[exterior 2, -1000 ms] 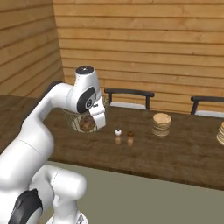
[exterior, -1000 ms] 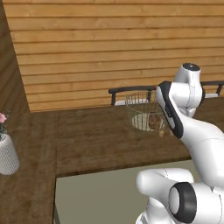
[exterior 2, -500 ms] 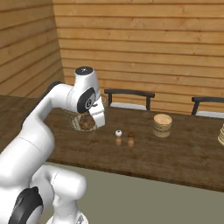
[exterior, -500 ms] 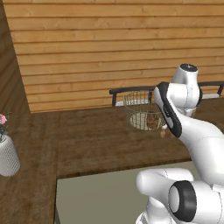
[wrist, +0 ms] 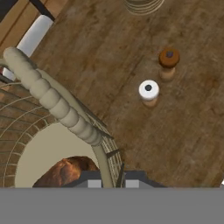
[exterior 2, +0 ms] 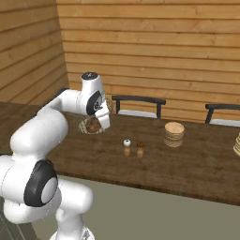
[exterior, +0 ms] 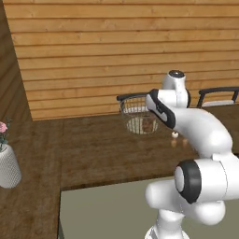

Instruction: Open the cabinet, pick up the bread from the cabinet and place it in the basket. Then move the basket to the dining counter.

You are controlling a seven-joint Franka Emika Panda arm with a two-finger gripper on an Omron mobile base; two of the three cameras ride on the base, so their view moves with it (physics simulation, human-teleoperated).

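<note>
The pale wire basket (exterior: 138, 116) (exterior 2: 90, 126) (wrist: 51, 101) is at the far side of the dark wood dining counter (exterior: 93, 149) (exterior 2: 197, 164) (wrist: 188, 131), low over it or resting on it; I cannot tell which. The small brown bread (wrist: 65, 171) (exterior 2: 93, 125) lies on the basket's beige base. My gripper (wrist: 109, 181) (exterior 2: 103, 121) is shut on the basket's rim, one finger inside the mesh and one outside. In the left base view my forearm hides the hand. The cabinet is out of view.
A white shaker (wrist: 148, 91) (exterior 2: 126, 142) and a brown shaker (wrist: 169, 59) (exterior 2: 140, 145) stand on the counter right of the basket. Farther right is a stack of wooden plates (exterior 2: 174, 132). Dark chairs (exterior 2: 138, 101) line the plank wall. A white vase (exterior: 8, 165) stands far left.
My arm has changed pose, and it and the basket sit slightly further left in the left base view. The gripper stays shut on the rim.
</note>
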